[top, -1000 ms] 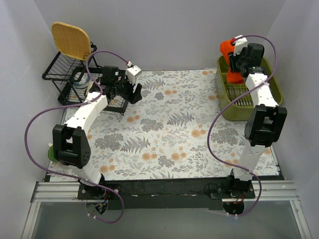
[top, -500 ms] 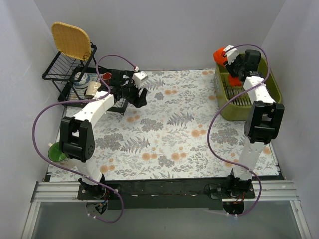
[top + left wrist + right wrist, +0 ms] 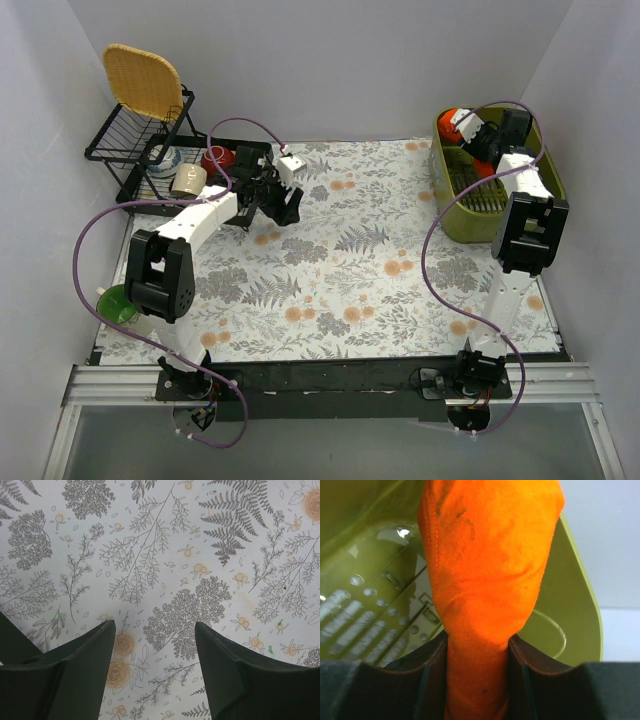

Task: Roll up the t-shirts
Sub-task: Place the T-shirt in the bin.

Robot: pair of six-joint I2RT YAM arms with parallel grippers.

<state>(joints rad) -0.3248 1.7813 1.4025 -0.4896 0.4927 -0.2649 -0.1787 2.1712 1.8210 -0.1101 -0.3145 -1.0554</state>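
- right gripper (image 3: pixel 477 647) is pinched tight on the orange t-shirt (image 3: pixel 490 555), bunched up over the green bin (image 3: pixel 572 585)
- left gripper (image 3: pixel 152 627) gapes empty above the floral cloth (image 3: pixel 200 540)
- I'd lower it into the bin and let it go

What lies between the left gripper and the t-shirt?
In the top view, only bare floral tablecloth separates the left gripper from the green bin. Past the bin's side wall, the right gripper is clamped on the t-shirt.

T-shirt (image 3: pixel 490 580) solid orange-red. Bin (image 3: pixel 455 226) olive green. Surface (image 3: pixel 330 280) white with grey ferns, orange flowers. Rack (image 3: pixel 125 135) black; red bowl (image 3: pixel 214 158), green bowl (image 3: pixel 113 303).
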